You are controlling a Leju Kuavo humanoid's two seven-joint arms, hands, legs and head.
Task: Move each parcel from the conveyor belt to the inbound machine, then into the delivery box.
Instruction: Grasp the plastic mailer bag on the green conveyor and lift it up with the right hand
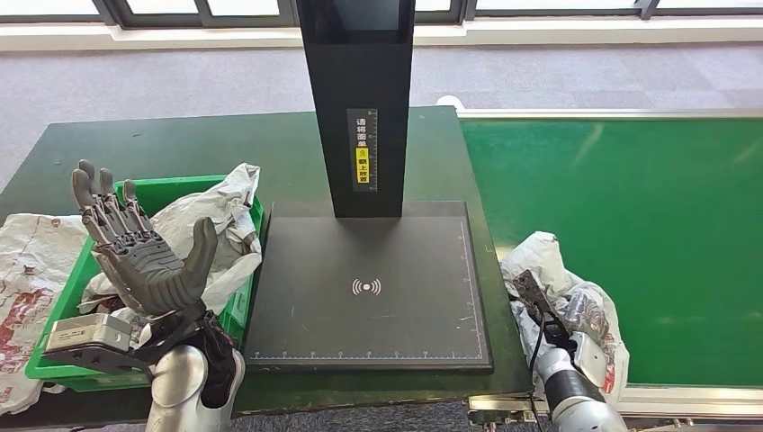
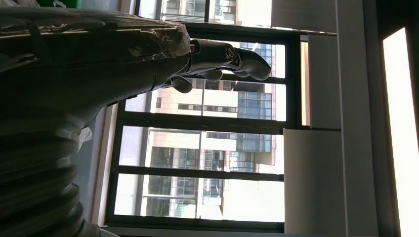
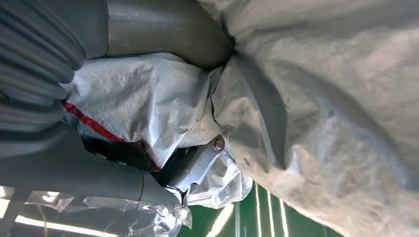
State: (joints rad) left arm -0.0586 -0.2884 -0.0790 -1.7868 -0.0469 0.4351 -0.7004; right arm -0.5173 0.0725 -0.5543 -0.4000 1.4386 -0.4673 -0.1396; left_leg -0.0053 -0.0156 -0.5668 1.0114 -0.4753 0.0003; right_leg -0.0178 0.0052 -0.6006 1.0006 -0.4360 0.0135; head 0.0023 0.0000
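Parcel (image 1: 551, 270): crumpled white-grey bag at near left corner of green belt (image 1: 648, 225), just right of black machine (image 1: 367, 288). Right hand (image 1: 549, 315) pressed into parcel from near side, fingers buried in folds; seems to grip bag, though fingers mostly hidden. Left hand (image 1: 139, 247) raised palm-up over green box (image 1: 58, 355), fingers spread wide, holding nothing. Second parcel (image 1: 220, 225), white and crumpled, lying in box just behind and right of left hand, apart from it. Another white bag (image 1: 27, 270) with red print on table left of box, draped at its rim. Machine's flat plate marked with white wireless symbol (image 1: 366, 287) and ruler ticks along edges; black column (image 1: 355, 99) bearing white-and-yellow label (image 1: 363, 150) of Chinese characters, too small to read.

Left wrist view: left hand (image 2: 217, 57) dark against bright windows (image 2: 207, 163), fingers extended, nothing in them; buildings outside beyond glass.

Right wrist view: parcel (image 3: 321, 113) very close, grey-white wrinkled plastic with red strip (image 3: 86, 121) along one edge. Right hand (image 3: 163, 34), thick grey thumb pressed against bag; darker finger (image 3: 197, 163) tucked under a fold. Strip of green belt (image 3: 257, 217) beyond bag. No readable writing on parcel.
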